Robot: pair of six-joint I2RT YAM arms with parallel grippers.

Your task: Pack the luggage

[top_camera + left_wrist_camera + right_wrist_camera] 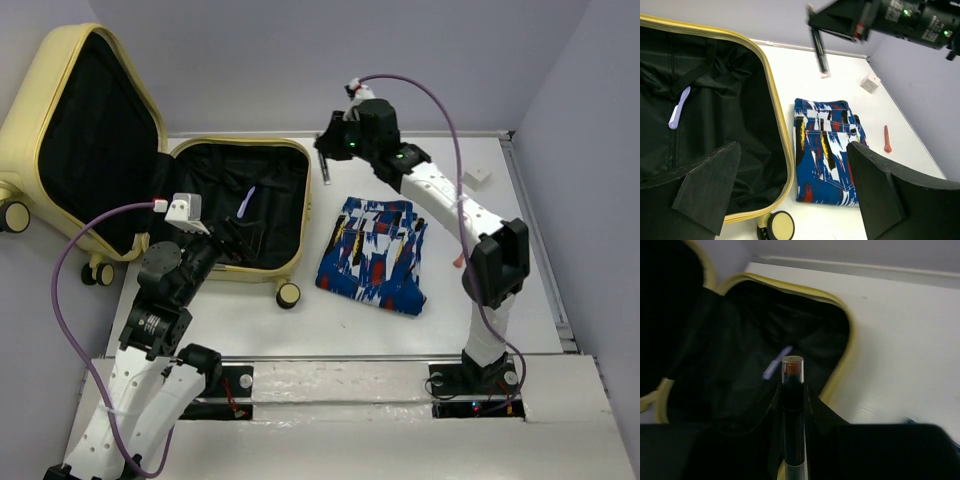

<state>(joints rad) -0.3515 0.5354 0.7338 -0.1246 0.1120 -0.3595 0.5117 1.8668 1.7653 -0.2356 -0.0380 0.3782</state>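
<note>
R jaws clamp dark tube [792,410], L jaws apart; white table [535,215], lilac walls [250,60].

"How many cases?"

"One luggage [22,130]."

"And clothing?"

"One folded patterned bundle [375,255], near the right end effector [327,150]."

"End effectors?"

"Two, counting the left end effector [232,238]."

"Small things?"

"Four. One lilac stick [247,200] just ahead of the left end effector, one dark tube [792,410] pinched in the right end effector, and one red stick [887,138] and one white block [870,83] well apart from both."

no legible text, faint white print on right wrist housing [922,25], too blurred to read
</note>
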